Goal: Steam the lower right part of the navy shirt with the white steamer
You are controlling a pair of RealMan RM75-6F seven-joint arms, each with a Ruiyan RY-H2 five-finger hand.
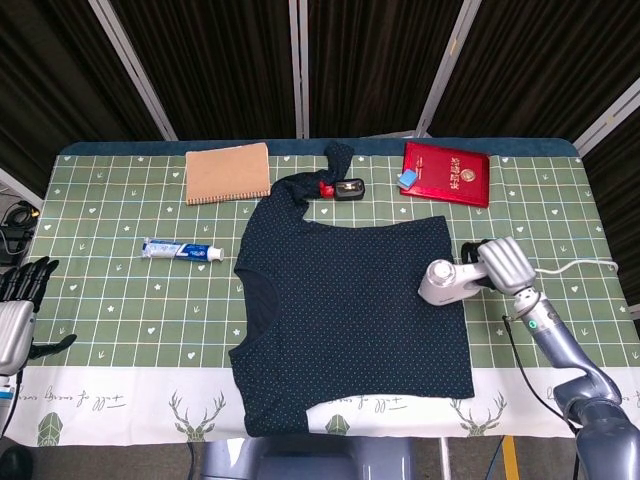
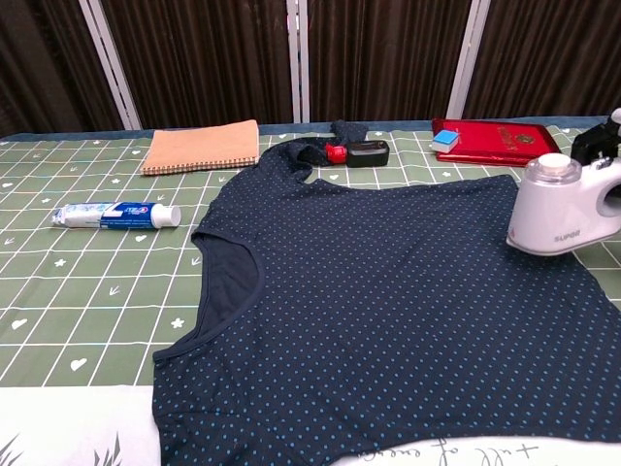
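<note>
Steaming pass: my right hand (image 1: 505, 262) grips steamer (image 1: 446, 283), head above shirt (image 1: 350, 310) at 3 o'clock edge. Left hand (image 1: 22, 300) idle, fingers spread. Next: sweep toward 5 o'clock hem.

Dark pleated curtains (image 1: 220, 60) (pale metal poles (image 1: 298, 65)) behind the table (image 1: 100, 300).

Our right hand (image 1: 505, 263) grips the white steamer (image 1: 447, 282), its head past our fingers (image 1: 492, 268), above the navy shirt's (image 1: 345, 310) edge.
</note>
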